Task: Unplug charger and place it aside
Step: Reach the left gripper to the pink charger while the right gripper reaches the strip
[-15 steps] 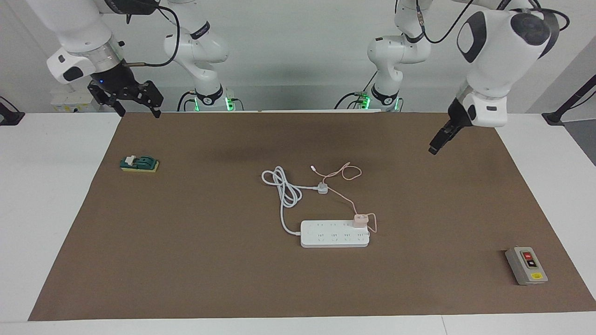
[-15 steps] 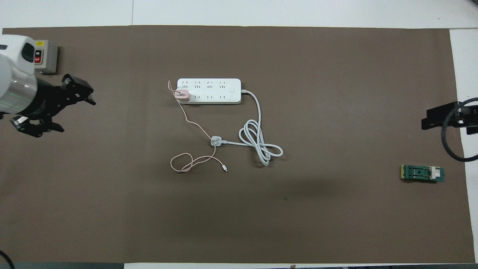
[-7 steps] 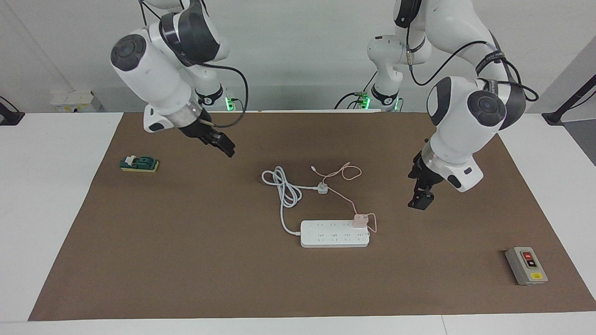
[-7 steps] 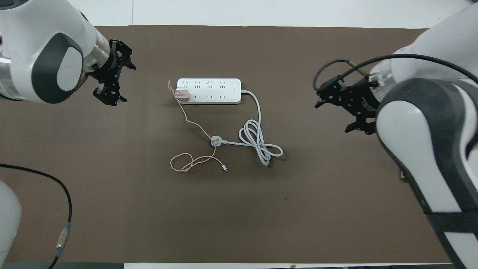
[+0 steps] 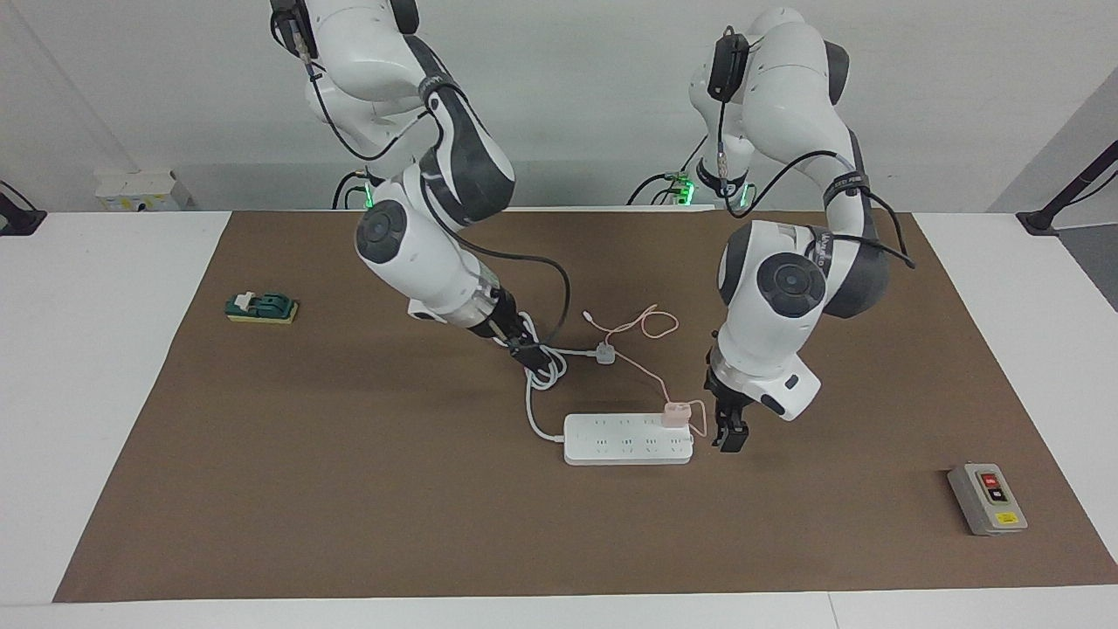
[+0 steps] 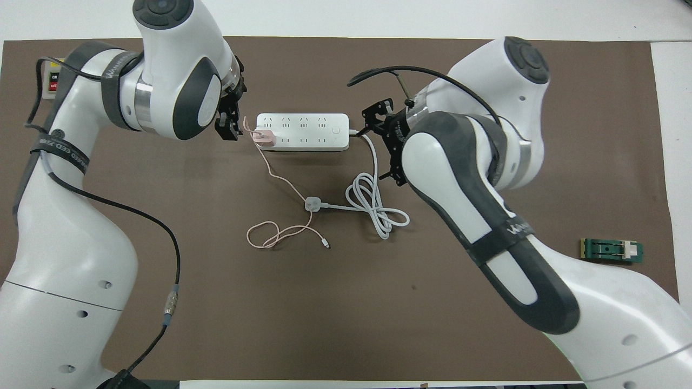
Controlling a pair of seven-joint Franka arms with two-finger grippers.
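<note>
A brown mat (image 5: 349, 489) covers the white table (image 5: 87, 367) under a pale wall, ON and OFF legible on the grey switch box (image 5: 987, 500), the charger (image 5: 676, 413) plugged into the power strip (image 5: 627, 439), left gripper (image 5: 730, 437) spread just beside it, right gripper (image 5: 527, 353) over the white cord (image 5: 534, 354), grip unreadable.

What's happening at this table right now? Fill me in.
Two robot arms are closing in on a white power strip lying on the brown mat. The pink charger is plugged into the strip's end toward the left arm. The left gripper hangs open just beside that end, not touching the charger. The right gripper hovers over the coiled white cord. Nothing is held yet.
</note>
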